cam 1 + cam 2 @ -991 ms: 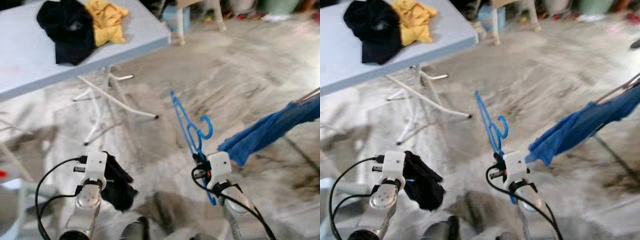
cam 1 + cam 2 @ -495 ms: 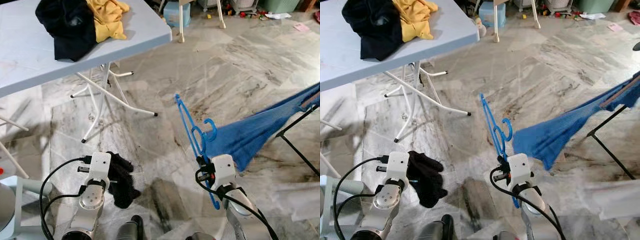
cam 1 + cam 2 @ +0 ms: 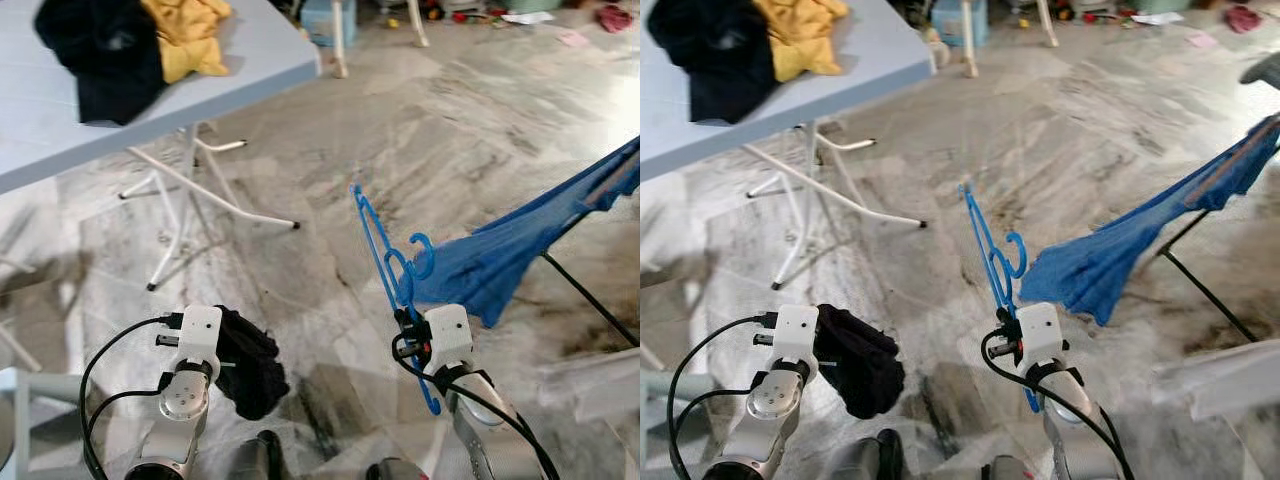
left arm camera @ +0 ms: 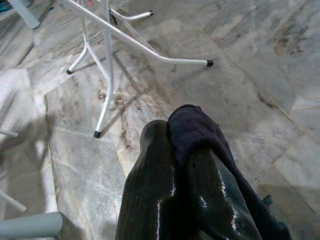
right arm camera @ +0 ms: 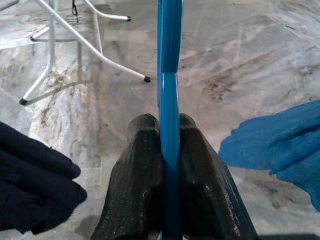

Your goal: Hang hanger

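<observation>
My right gripper (image 5: pixel 169 150) was clamped on the blue hanger (image 3: pixel 385 262), both fingers (image 5: pixel 142 165) pressed flat against its bar with the bar running straight up between them. In the head view the hanger stood tilted in front of my right arm, hook (image 3: pixel 424 255) curling toward the right, lower end poking out below the wrist camera block. It was held in the air over the marble floor (image 3: pixel 470 120), not on any rail.

A blue cloth (image 3: pixel 520 250) hung just beside the hanger's hook, draped off a dark-legged drying rack (image 3: pixel 1200 285) at the right edge. Couldn't tell whether hook and cloth touched.

My left gripper (image 4: pixel 182 170) was closed on a black garment (image 3: pixel 250 360); the wrist view showed fabric bunched between and over the fingers (image 4: pixel 150 185). It was held low on my left side, above the floor.

Far left: a grey folding table (image 3: pixel 270 70) on white legs (image 3: pixel 190 190), carrying a black garment pile (image 3: pixel 95 55) and a yellow cloth (image 3: pixel 185 35) touching each other. Well apart from both grippers.
</observation>
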Controlling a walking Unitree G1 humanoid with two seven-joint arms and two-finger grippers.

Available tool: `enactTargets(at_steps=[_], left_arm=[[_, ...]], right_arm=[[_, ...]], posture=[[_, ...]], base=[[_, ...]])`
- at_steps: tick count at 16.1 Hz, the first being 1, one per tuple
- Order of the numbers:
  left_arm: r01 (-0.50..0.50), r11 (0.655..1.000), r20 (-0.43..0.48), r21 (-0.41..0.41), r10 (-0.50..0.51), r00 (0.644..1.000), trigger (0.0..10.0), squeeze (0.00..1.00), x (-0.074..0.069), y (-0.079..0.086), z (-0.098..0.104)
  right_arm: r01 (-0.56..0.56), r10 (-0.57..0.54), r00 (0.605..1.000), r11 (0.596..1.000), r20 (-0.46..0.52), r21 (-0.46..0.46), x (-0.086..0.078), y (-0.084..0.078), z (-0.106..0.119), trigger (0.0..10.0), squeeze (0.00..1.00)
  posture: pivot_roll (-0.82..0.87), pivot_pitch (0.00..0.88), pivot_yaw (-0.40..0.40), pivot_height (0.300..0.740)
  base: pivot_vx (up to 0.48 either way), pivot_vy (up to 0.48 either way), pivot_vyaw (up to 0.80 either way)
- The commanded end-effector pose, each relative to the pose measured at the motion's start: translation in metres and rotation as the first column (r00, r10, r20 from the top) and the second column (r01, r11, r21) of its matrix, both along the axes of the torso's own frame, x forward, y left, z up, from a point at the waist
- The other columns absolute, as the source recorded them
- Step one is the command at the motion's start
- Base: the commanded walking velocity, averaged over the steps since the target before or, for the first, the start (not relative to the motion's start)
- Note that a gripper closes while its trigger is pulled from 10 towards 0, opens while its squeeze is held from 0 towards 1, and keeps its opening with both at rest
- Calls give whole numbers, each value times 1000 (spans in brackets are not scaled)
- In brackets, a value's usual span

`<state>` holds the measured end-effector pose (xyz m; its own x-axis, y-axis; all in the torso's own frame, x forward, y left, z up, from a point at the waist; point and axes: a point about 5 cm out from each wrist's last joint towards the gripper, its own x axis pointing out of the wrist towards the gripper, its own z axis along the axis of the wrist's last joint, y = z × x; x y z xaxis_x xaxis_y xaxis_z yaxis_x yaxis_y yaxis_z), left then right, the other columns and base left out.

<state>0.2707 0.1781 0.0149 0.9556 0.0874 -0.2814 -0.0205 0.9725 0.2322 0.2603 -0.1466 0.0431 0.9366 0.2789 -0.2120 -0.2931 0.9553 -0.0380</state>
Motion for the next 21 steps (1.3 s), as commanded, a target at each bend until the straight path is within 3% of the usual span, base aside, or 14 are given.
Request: enactTargets(at_steps=[1, 8, 18, 21], left_arm=[[-8, 1000, -6, 7, 8, 1000, 10000, 0, -2, 5, 0], [8, 1000, -12, 18, -8, 1000, 10000, 0, -2, 6, 0], [31, 999, -15, 24, -30, 999, 10000, 0, 0, 3, 0], [38, 999, -20, 24, -37, 999, 10000, 0, 0, 2, -1]], right_arm=[[2, -2, 1000, 1000, -24, 9, -4, 1, -4, 10000, 0], [15, -14, 999, 1000, -29, 12, -5, 1, -5, 10000, 0], [30, -29, 999, 1000, -24, 9, -3, 0, -2, 10000, 0], [28, -28, 999, 1000, -30, 6, -4, 1, -3, 10000, 0]], posture=[[-27, 233, 50, 740], [-28, 235, 60, 740], [-33, 233, 64, 740], [-37, 235, 60, 740]], base=[[0, 360, -800], [0, 423, -800], [0, 480, 0], [0, 480, -800]])
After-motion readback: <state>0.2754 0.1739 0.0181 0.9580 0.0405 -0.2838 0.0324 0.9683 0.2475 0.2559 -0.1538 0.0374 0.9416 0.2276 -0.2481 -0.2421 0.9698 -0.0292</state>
